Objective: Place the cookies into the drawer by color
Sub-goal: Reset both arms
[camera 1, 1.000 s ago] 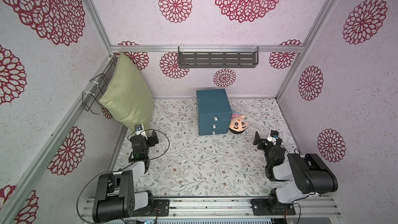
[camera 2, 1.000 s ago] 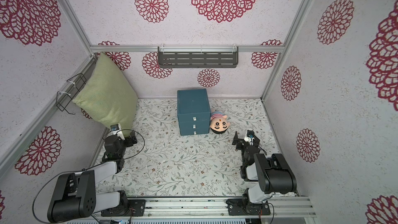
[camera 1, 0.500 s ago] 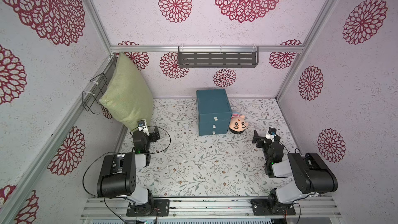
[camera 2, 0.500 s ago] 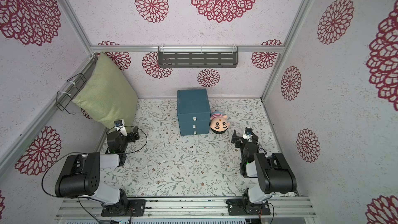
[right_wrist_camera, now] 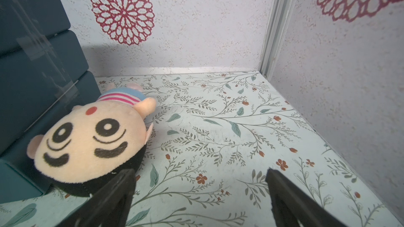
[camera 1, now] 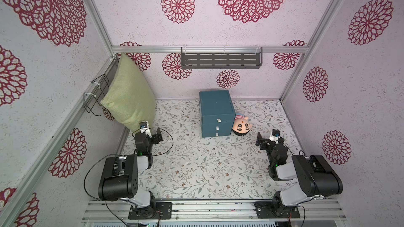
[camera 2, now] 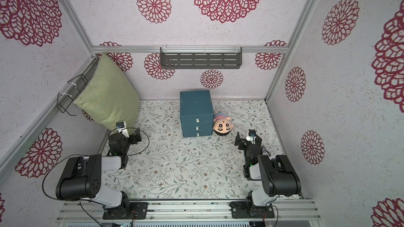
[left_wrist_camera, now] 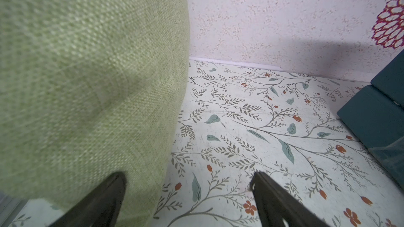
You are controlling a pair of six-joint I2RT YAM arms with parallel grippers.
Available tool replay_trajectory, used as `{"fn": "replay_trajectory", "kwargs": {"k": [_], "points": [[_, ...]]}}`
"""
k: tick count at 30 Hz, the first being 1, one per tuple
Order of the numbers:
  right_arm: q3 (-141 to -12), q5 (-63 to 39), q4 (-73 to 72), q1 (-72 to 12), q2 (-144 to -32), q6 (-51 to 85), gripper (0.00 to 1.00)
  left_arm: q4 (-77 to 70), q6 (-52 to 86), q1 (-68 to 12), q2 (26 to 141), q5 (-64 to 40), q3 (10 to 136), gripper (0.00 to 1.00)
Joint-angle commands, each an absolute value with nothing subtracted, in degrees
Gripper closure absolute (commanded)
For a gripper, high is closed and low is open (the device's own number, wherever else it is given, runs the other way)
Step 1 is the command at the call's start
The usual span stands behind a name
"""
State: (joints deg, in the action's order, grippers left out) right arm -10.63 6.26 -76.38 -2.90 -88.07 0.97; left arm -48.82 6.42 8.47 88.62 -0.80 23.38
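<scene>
I am viewing the drawer [camera 1: 215, 105] in both top views: a dark teal, box-shaped chest standing upright on the floral table [camera 1: 196, 171], at the rear centre, near the back wall [camera 1: 251, 88]. Its three stacked fronts are facing the near edge, each carrying a small white tab handle [camera 1: 218, 120]. All three fronts are sitting flush and closed. The left wrist view is catching one corner of the drawer [left_wrist_camera: 376, 123]; the right wrist view is showing the drawer [right_wrist_camera: 32, 73] from its side.
</scene>
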Motion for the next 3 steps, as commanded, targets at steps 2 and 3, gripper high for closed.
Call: {"fn": "replay_trajectory", "kwargs": {"k": [2, 3], "points": [[-11.8, 7.3, -77.5, -3.4, -88.0, -0.3, 0.01, -50.7, 6.0, 9.0, 88.6, -1.2, 23.6, 0.03], [-11.7, 7.4, -77.5, -3.4, -88.0, -0.3, 0.01, -50.7, 6.0, 9.0, 88.6, -1.2, 23.6, 0.03]]}}
